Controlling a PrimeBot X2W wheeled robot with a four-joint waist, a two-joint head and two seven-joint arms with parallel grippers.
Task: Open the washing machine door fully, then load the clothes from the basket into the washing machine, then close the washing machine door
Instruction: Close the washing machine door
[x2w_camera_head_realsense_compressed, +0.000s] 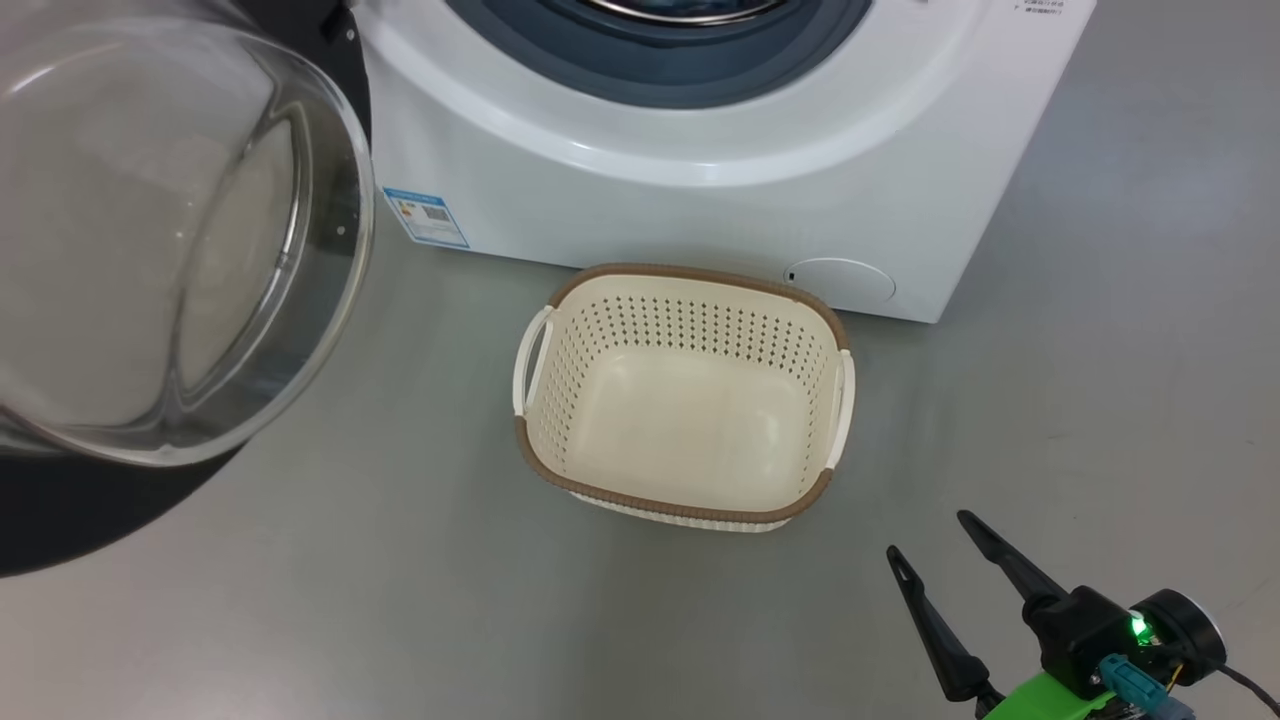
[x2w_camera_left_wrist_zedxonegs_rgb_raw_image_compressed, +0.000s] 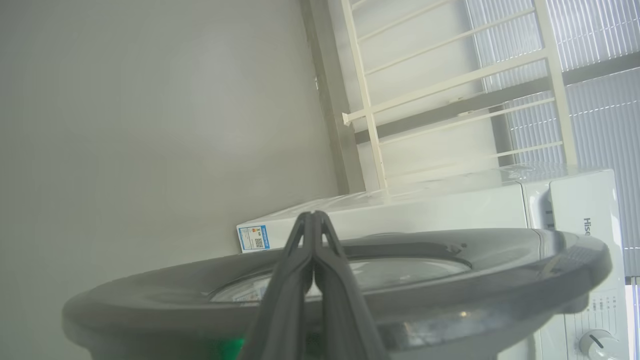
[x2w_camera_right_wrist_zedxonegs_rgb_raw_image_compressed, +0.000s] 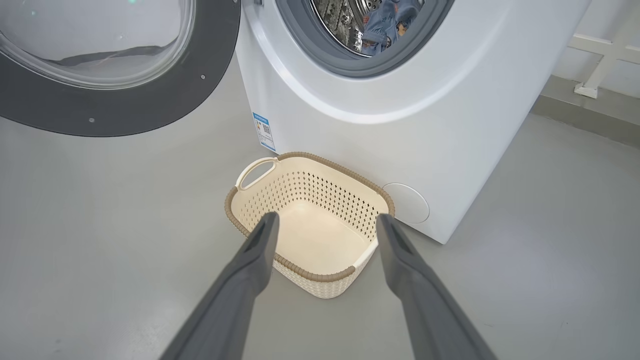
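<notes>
The washing machine stands white on the grey floor with its door swung wide open to the left. Light blue clothes with orange prints lie inside the steel drum. The cream basket sits on the floor in front of the machine with nothing in it. My right gripper hovers open, low and right of the basket. My left gripper is shut, its tips together just behind the door's black rim, holding nothing.
A white railing and window blinds stand behind the machine. A raised grey kerb runs along the floor to the machine's right. Open grey floor lies around the basket.
</notes>
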